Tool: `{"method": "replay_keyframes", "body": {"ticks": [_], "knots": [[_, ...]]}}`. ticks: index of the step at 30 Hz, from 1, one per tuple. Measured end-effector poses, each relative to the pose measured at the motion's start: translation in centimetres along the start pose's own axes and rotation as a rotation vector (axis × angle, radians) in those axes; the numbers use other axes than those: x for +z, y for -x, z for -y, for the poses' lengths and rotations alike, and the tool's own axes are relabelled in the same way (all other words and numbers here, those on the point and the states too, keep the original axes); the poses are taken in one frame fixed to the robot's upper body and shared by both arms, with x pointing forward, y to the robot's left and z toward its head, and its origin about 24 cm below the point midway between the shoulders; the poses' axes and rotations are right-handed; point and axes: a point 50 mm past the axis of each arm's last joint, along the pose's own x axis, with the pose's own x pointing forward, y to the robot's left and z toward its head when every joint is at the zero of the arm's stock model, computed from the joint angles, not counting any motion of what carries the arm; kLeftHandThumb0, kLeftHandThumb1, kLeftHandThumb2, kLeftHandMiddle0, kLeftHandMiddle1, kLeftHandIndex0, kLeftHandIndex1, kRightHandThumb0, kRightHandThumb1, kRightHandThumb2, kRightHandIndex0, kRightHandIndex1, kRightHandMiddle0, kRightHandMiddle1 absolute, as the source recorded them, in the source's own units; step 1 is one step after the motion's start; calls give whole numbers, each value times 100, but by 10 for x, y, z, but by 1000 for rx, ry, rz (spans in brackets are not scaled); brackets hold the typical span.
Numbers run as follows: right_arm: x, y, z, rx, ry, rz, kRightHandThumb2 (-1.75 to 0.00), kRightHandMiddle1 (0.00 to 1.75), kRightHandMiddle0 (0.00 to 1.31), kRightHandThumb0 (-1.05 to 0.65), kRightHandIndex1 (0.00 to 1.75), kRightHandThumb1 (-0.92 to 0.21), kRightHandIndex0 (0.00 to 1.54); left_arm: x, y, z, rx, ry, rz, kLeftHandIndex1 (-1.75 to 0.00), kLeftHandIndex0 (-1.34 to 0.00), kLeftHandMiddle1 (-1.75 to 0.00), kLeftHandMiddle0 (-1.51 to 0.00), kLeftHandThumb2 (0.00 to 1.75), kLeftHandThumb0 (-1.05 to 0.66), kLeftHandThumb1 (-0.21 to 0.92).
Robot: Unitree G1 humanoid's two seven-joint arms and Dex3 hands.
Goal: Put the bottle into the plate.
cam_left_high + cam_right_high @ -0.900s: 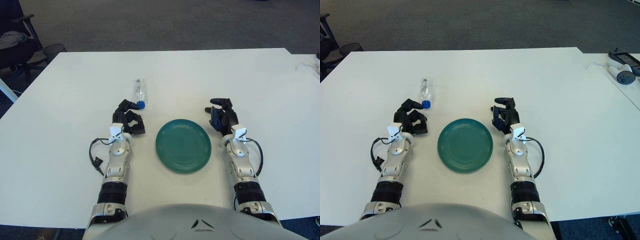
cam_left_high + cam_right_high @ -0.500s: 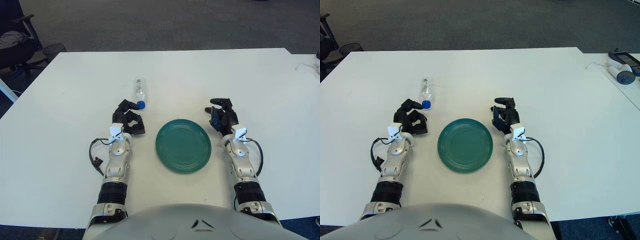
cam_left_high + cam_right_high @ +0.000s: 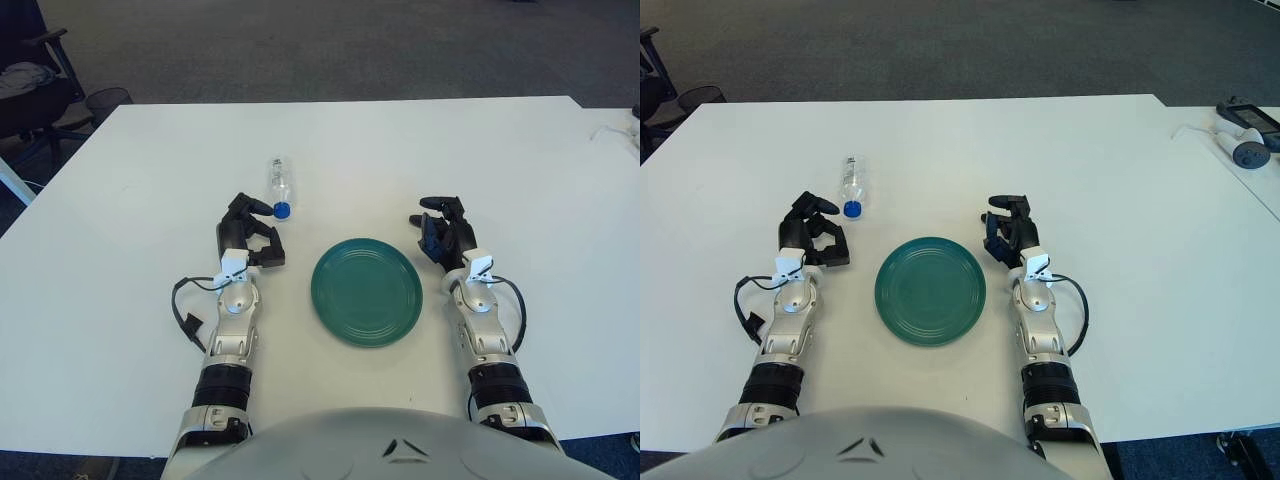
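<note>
Clear bottle (image 3: 279, 183) with blue cap, teal green plate (image 3: 367, 291), white table (image 3: 120, 200)

No text, label, brand, number or sign is showing itself readable anywhere in the two views.
</note>
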Motion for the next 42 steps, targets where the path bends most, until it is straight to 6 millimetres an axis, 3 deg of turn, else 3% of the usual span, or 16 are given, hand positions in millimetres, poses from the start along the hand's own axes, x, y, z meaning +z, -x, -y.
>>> {"method": "replay_keyframes", "body": {"ticks": [10, 18, 23, 28, 36, 40, 42], "knots": [[0, -1, 0, 2, 0, -1, -83, 147, 3, -47, 104, -81, 38, 27, -30, -13, 249, -325, 295, -175, -59, -166, -84, 161, 0, 4], [0, -4, -3, 13, 1, -1, -82, 146, 3, -50, 104, -83, 36, 37, -68, -23, 378, -537, 375, -174, -57, -170, -76, 156, 0, 10], [1, -5, -4, 16, 1, 0, -81, 145, 3, -50, 103, -83, 34, 42, -85, -30, 344, -654, 443, -158, -59, -174, -70, 143, -1, 18], [1, -5, -3, 15, 1, -2, -81, 145, 3, -49, 102, -83, 34, 48, -99, -39, 315, -767, 508, -153, -55, -175, -63, 130, -1, 27], [1, -8, -4, 17, 3, -7, -82, 144, 3, -50, 102, -83, 33, 57, -121, -36, 186, -1009, 669, -161, -40, -175, -54, 117, -1, 41], [1, -9, -5, 23, 5, -8, -81, 144, 3, -49, 101, -83, 32, 55, -130, -29, 54, -1225, 779, -168, -33, -175, -51, 115, -1, 45], [1, -9, -6, 27, 6, -10, -81, 145, 2, -49, 101, -83, 32, 55, -133, -25, 1, -1309, 825, -172, -27, -168, -48, 105, -1, 53]]}}
